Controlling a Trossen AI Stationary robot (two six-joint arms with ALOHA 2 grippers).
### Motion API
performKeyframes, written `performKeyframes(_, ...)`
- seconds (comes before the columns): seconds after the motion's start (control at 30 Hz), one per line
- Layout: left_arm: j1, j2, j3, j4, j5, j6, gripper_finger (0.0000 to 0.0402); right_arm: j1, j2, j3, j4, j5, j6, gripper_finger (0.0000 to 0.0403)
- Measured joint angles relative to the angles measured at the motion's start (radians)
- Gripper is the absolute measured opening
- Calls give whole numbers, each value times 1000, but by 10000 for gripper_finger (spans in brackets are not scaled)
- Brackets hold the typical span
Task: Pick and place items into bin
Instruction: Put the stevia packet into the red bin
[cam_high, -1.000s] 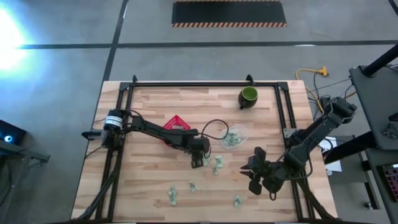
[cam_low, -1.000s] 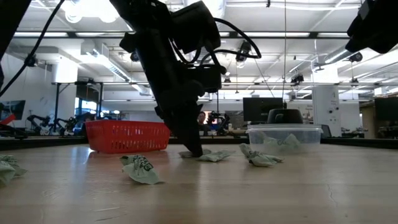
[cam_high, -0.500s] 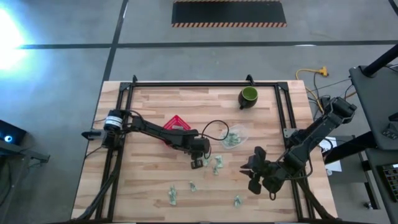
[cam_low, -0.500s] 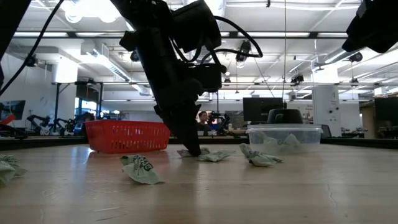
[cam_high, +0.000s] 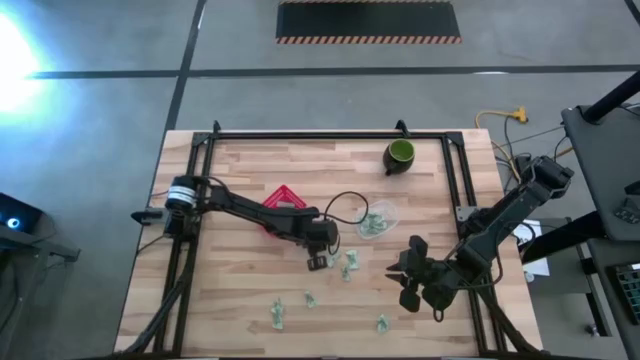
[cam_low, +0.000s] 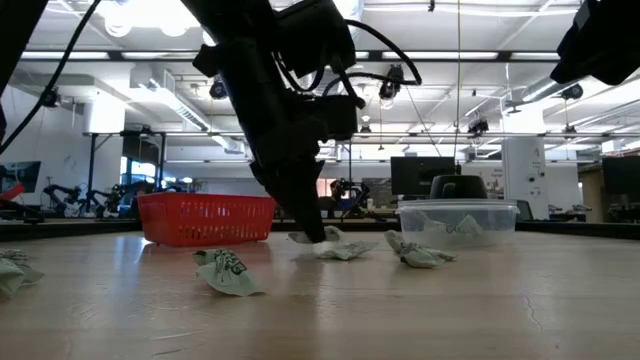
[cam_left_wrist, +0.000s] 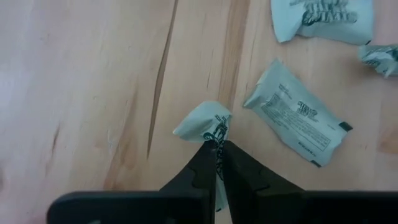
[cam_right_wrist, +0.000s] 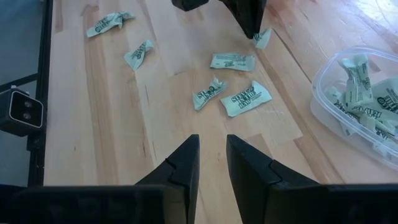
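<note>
The left gripper (cam_left_wrist: 217, 149) has its fingers pinched tight on one crinkly pale green-and-white packet (cam_left_wrist: 205, 123), near the table's centre; the fingers hide its lower half. Two more packets lie flat at its two o'clock, a fourth is cut off by the frame edge. The clear plastic bin (cam_right_wrist: 364, 93) holds several crumpled packets, too overlapped to count. The right gripper (cam_right_wrist: 212, 163) hovers at the table's four o'clock, fingers slightly parted, holding nothing.
</note>
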Motion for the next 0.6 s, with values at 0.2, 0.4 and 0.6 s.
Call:
performKeyframes(0.2, -1, -70, 11, 1, -1, -2, 2, 0, 0, 0, -1, 0, -11, 73)
performKeyframes(0.4, 1, -180, 5, -41, -77, -1, 2, 0, 0, 0, -5, 0, -22, 73)
performKeyframes(0.6, 1, -270, -15, -203, -208, 7, 2, 0, 0, 0, -5, 0, -34, 73)
